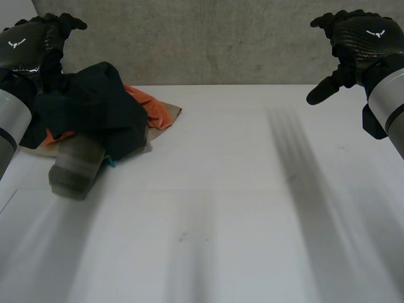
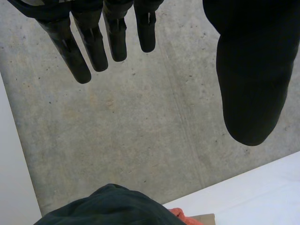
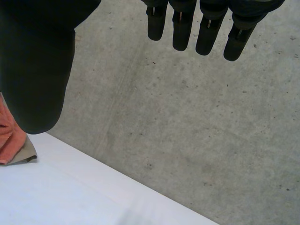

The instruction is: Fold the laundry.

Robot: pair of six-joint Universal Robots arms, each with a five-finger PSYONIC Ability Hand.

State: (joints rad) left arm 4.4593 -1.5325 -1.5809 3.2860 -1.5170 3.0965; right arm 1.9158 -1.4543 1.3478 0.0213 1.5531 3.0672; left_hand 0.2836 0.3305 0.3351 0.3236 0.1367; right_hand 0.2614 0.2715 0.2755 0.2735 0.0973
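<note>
Fingers (image 2: 79,49) on my left hand (image 1: 33,43) are straight and spread apart, with the thumb (image 2: 253,75) standing well off from them, and they hold nothing. That hand hangs raised at the far left of the white bench (image 1: 227,214), over the left side of the pile of laundry (image 1: 101,126). In the left wrist view the top of the pile lies under my palm, clear of the fingertips. My right hand (image 1: 361,39) is raised at the far right, well apart from the pile. Its fingers (image 3: 206,35) are also straight and apart, with nothing between them and its thumb (image 3: 37,65).

The laundry sits heaped at the far left of the bench, near the grey concrete wall (image 1: 208,38). On top is a crumpled dark navy garment (image 1: 95,107). A crumpled orange cloth (image 1: 150,107) pokes out from its right side, and a flat tan cloth (image 1: 173,113) lies beneath the orange one, touching the bench. At the near side of the heap a folded grey-green cloth (image 1: 77,169) juts out from under the dark garment toward me, and a small bit of teal fabric (image 1: 111,163) shows just beside it. In the right wrist view the edges of the orange and tan cloths lie on the bench beside my thumb.
</note>
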